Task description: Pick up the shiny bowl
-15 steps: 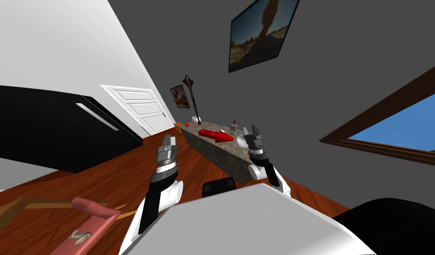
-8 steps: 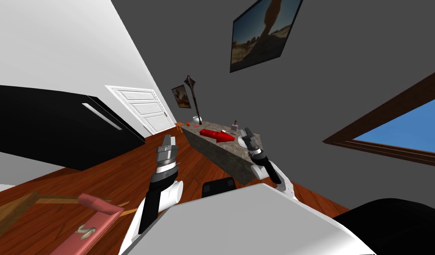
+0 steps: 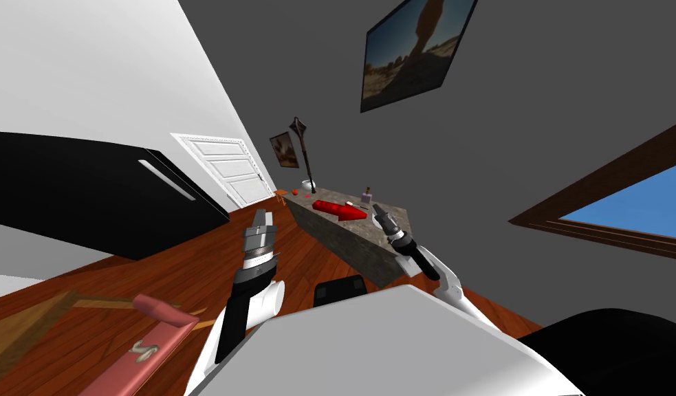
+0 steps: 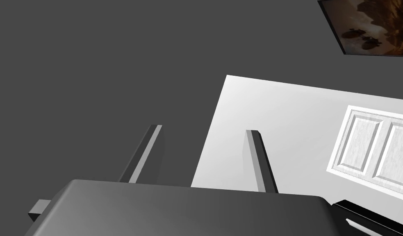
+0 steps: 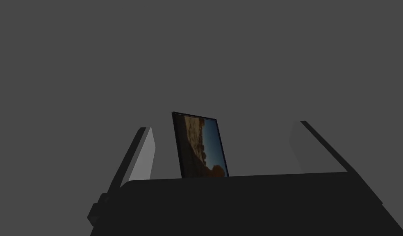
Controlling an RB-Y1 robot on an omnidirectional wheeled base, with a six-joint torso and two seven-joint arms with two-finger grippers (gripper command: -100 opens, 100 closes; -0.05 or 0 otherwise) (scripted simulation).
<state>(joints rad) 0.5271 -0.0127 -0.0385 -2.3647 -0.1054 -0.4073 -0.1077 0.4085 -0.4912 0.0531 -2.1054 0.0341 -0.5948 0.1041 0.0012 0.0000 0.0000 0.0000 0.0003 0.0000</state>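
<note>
Bowl [image 3: 375, 222], small and pale, sits at the near right end of the stone-topped table [image 3: 343, 240], mostly hidden behind the right gripper [image 3: 377, 209]; its contents cannot be made out. Within the last second that gripper has dropped from above the table end to just over the bowl, fingers [image 5: 144, 155] spread wide and empty, so the approach is probably almost done and closing remains. Red object [image 3: 340, 210] lies farther along. Left gripper [image 3: 263, 218], likewise spread, hangs left over the floor.
</note>
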